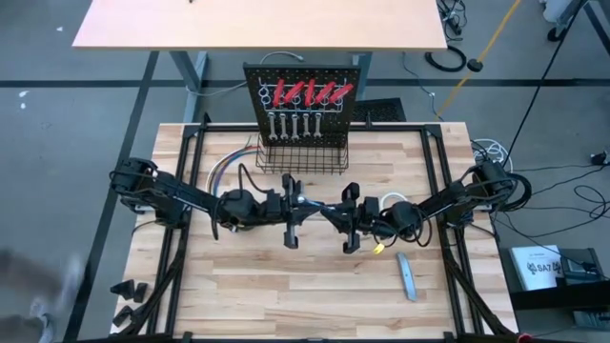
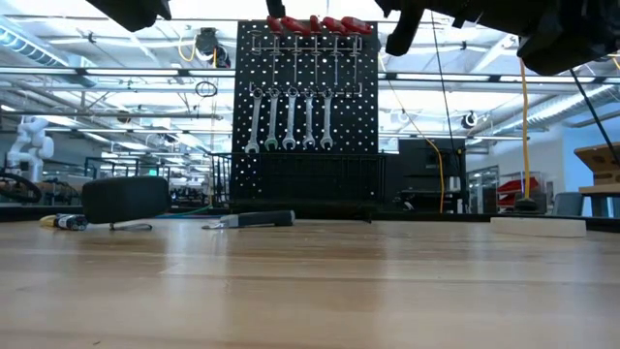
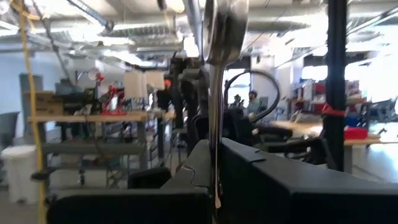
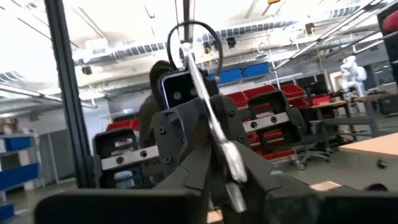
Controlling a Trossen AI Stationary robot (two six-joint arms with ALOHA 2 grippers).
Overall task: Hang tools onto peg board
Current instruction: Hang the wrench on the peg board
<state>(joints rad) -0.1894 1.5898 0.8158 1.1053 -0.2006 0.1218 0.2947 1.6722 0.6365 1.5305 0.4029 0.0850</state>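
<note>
Silver wrench [image 3: 217,93] tips cut off between grippers.

A grey floor [image 1: 76,143] marked with dark tape lines surrounds the light wooden bench [image 1: 286,286], and a tan table [image 1: 257,21] stands beyond it. The hall behind is bright, with exposed ceiling pipes [image 2: 116,82], blue and red storage bins [image 4: 249,74], and a yellow cable [image 2: 528,126] hanging down.
</note>
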